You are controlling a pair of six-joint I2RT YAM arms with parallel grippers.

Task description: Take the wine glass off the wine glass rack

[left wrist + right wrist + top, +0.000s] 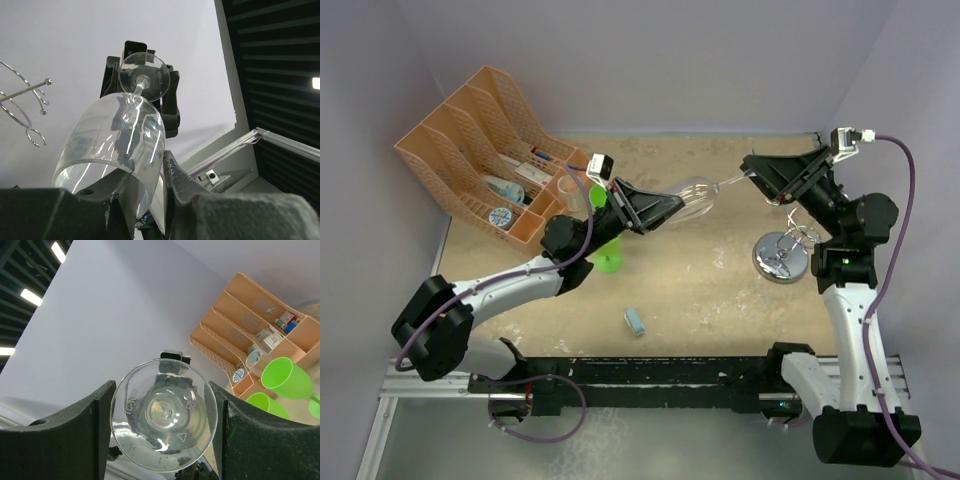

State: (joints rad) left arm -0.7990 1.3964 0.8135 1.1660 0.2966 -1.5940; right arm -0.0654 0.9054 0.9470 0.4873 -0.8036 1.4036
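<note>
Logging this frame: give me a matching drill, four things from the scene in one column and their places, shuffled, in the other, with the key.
Things
1. wine glass
2. wine glass rack
3. orange file organizer
4. small light-blue object

Places
A. far left corner of the table
B. standing on the table beside the right arm
C. off the table, lying sideways between the left gripper and the right gripper
D. lying on the table toward its near edge, about midway

Pairs: 1-C, 2-B, 3-A, 4-D
</note>
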